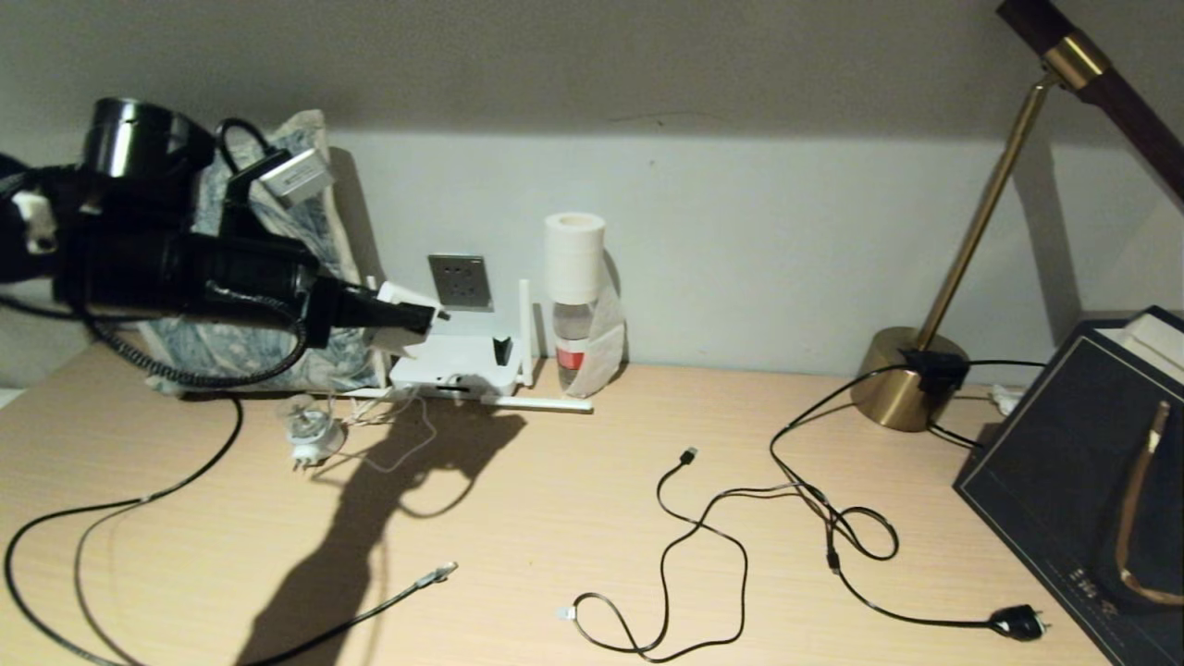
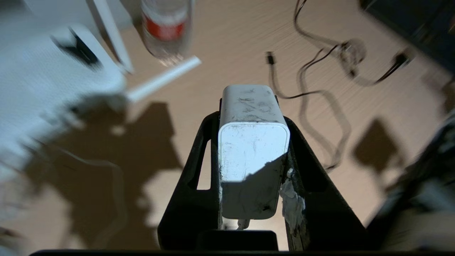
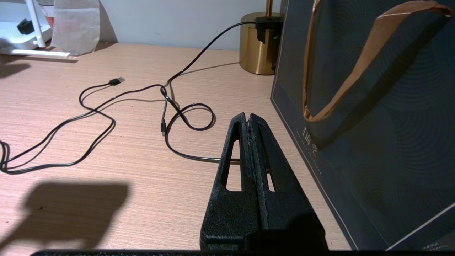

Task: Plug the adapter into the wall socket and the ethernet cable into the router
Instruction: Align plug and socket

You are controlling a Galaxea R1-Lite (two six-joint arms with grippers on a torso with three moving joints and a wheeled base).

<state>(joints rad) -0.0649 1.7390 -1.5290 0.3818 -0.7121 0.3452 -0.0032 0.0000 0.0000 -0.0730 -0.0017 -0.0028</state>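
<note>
Adapter (image 2: 253,156), a light, rigid, smooth-sided cube, sits clamped by its flat sides in the left gripper (image 1: 407,317) just short of the wall socket (image 1: 460,280); right gripper (image 3: 250,122) rests closed, empty

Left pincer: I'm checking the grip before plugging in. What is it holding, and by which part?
The left pincer holds the white adapter, clamped by its two opposite flat sides.

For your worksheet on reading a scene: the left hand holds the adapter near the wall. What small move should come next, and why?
Probably ease the left hand toward the wall socket. The adapter is clamped between its fingers, lifted above the router and just short of the socket plate, not yet in it.
</note>
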